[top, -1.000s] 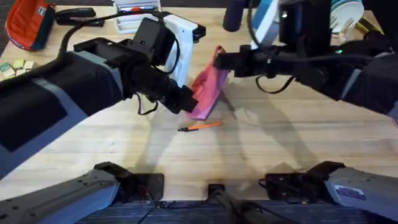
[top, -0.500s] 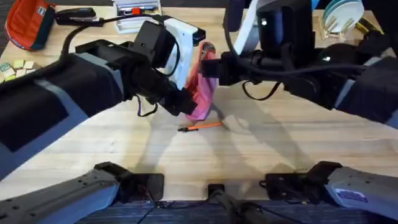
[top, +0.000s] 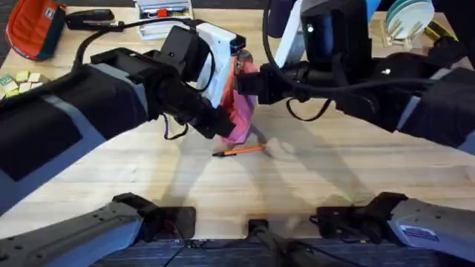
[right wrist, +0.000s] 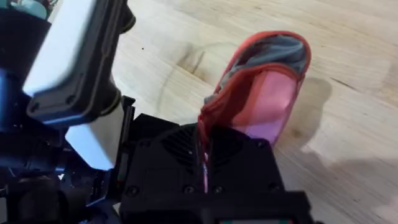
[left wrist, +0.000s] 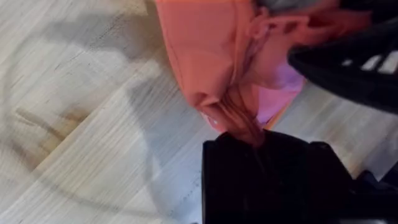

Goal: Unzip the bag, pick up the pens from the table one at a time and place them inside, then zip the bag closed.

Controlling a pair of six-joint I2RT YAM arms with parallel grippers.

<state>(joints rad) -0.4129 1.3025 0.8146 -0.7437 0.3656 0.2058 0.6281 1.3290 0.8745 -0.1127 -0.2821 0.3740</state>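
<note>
overhead: both end effectors pinch the bag (top: 241, 111) above the pen (top: 239, 150).

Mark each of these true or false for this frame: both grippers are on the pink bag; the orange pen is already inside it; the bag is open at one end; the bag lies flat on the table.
1. Both grippers are on the bag. True: the left gripper and right gripper are each shut on the bag.
2. The pen is inside the bag. False: the pen lies on the table, beside the bag.
3. The bag is open at one end. True: the right wrist view shows its mouth gaping.
4. The bag lies flat. False: it is held up between the grippers.
</note>
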